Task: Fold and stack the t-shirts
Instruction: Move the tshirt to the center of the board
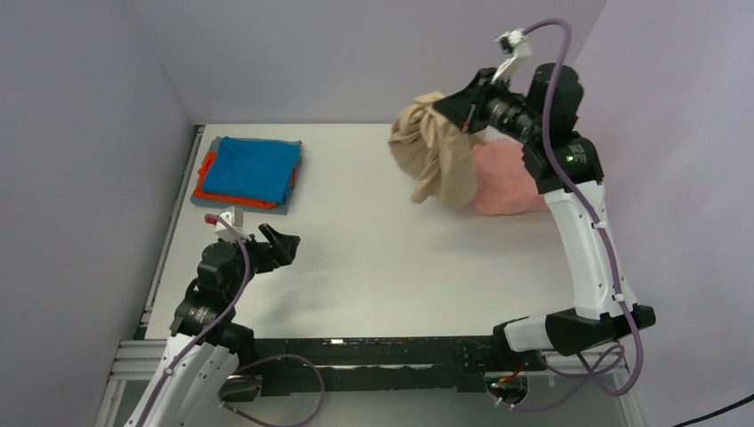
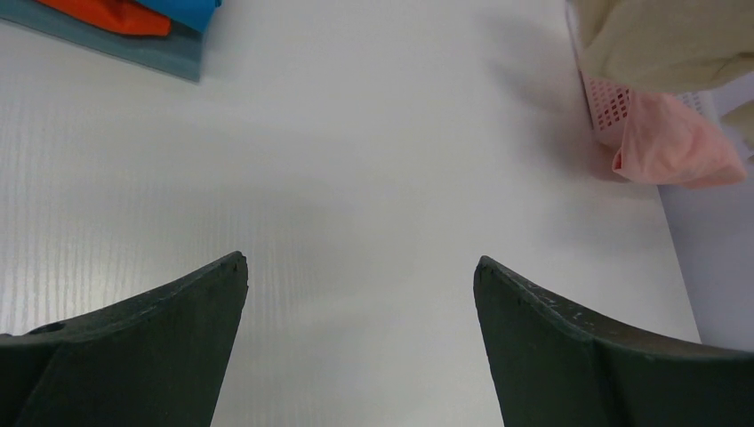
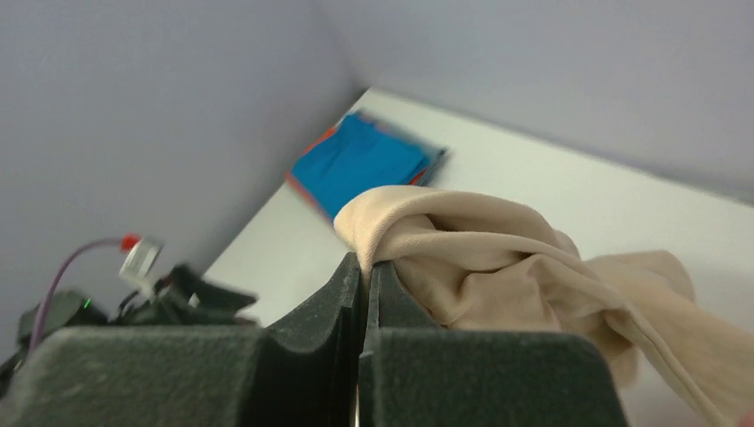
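Note:
My right gripper (image 1: 445, 108) is shut on the tan-beige t-shirt (image 1: 436, 151) and holds it bunched in the air at the back right; the pinch shows in the right wrist view (image 3: 366, 265), with the cloth (image 3: 498, 258) hanging to the right. The salmon-pink t-shirt (image 1: 505, 178) lies heaped behind it, over a white lattice basket (image 2: 609, 102). A folded stack at the back left has the bright blue t-shirt (image 1: 258, 167) on the orange t-shirt (image 1: 213, 191) on the grey t-shirt (image 1: 240, 205). My left gripper (image 1: 286, 242) is open and empty low over the table (image 2: 360, 262).
Lilac walls close the table at the left, back and right. The bare white tabletop (image 1: 382, 258) stretches between the stack and the basket. The arm bases and cables sit along the near edge.

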Action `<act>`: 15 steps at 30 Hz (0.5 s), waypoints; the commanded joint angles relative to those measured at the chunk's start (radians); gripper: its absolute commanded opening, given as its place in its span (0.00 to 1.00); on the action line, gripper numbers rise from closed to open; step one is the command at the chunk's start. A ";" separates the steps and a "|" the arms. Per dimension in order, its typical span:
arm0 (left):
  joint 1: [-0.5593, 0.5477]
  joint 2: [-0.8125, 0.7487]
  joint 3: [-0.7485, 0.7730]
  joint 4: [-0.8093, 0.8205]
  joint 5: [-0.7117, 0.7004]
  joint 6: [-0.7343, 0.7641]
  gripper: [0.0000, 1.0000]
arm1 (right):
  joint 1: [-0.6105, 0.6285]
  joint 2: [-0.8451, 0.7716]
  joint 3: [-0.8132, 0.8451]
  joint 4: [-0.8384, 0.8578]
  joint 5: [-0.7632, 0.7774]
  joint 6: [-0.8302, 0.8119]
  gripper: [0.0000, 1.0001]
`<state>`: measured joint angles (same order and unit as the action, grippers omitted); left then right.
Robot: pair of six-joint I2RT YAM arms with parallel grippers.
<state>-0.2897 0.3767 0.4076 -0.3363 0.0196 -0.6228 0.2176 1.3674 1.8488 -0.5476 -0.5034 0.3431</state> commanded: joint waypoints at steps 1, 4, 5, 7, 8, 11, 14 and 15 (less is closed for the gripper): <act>-0.001 -0.017 0.072 -0.056 -0.045 -0.029 0.99 | 0.161 -0.055 -0.064 0.000 0.019 0.025 0.00; 0.000 -0.047 0.096 -0.107 -0.072 -0.041 0.99 | 0.225 -0.090 -0.166 0.090 -0.010 0.099 0.00; -0.001 -0.055 0.109 -0.128 -0.086 -0.048 0.99 | 0.228 -0.106 -0.222 0.152 -0.039 0.148 0.00; 0.000 -0.069 0.124 -0.168 -0.109 -0.064 0.99 | 0.227 -0.136 -0.331 0.249 -0.026 0.261 0.00; -0.001 -0.073 0.130 -0.184 -0.118 -0.072 0.99 | 0.229 -0.145 -0.381 0.277 0.007 0.311 0.00; -0.001 -0.064 0.134 -0.219 -0.120 -0.079 0.99 | 0.226 -0.135 -0.496 0.273 0.200 0.352 0.00; 0.000 -0.030 0.129 -0.234 -0.118 -0.080 0.99 | 0.223 -0.077 -0.572 0.233 0.393 0.344 0.00; -0.001 -0.017 0.127 -0.236 -0.115 -0.083 0.99 | 0.217 -0.045 -0.590 0.227 0.427 0.333 0.00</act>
<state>-0.2897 0.3187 0.5121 -0.5289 -0.0788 -0.6792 0.4515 1.2667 1.3117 -0.3973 -0.3359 0.6262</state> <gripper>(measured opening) 0.995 0.029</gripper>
